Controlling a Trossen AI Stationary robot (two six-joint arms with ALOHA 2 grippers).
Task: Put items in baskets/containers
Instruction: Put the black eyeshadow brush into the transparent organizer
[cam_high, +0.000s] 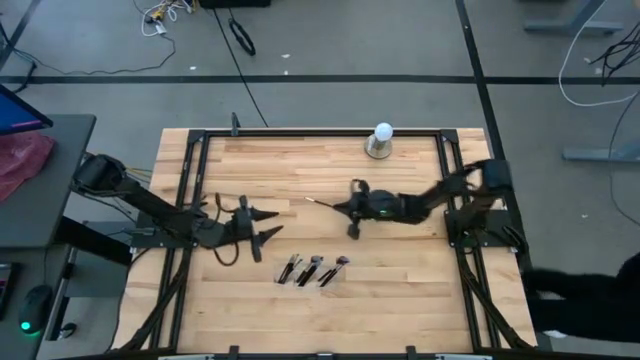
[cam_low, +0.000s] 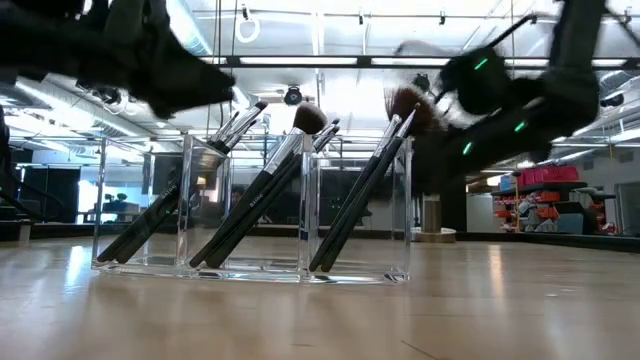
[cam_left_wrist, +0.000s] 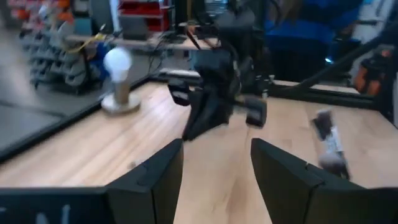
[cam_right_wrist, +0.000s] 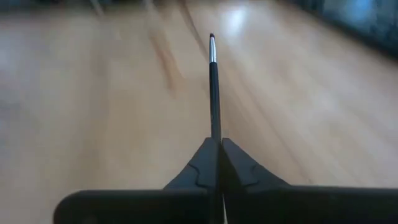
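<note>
A clear plastic container (cam_low: 200, 160) with three compartments stands near the table's near edge (cam_high: 315, 272). Several dark-handled brushes (cam_low: 262, 195) lean in it, bristles up. My right gripper (cam_high: 342, 206) is over the table's middle, shut on one slim dark brush (cam_high: 320, 202) whose free end points toward the table's left. My left gripper (cam_high: 272, 224) hangs open left of the container, holding nothing, and faces the right gripper (cam_left_wrist: 214, 93). My right gripper pinches the slim brush's dark handle (cam_right_wrist: 214, 127) between its two shut fingers. The brush runs straight out ahead along the fingers, and its silver ferrule and small tip (cam_right_wrist: 212, 42) are farthest from them. It is held roughly level, above the wood.
A white bulb-shaped object on a grey base (cam_high: 381, 140) stands near the table's far edge, also seen in the left wrist view (cam_left_wrist: 118, 78). A black frame (cam_high: 300, 133) borders the tabletop. Bare wood lies between the two grippers and around the container.
</note>
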